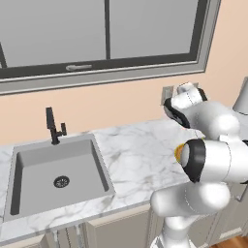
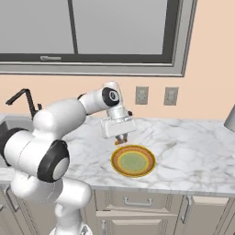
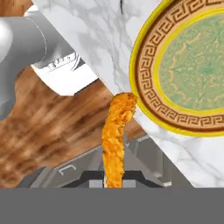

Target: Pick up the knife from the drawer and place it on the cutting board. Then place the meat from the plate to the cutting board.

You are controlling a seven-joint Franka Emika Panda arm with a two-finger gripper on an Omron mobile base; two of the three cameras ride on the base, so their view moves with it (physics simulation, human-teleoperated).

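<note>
Gripper [image 2: 121, 139] pinching meat [image 3: 115, 140], jaws pressed tight on orange piece, which hangs in air just beside plate rim. Plate [image 2: 133, 161] on marble counter [image 2: 193, 156], now bare inside. Step in hand, as I judge: second part, carrying meat. Next move: bring it over cutting board, lower, release. Wall sockets [image 2: 142, 95] behind.
</note>
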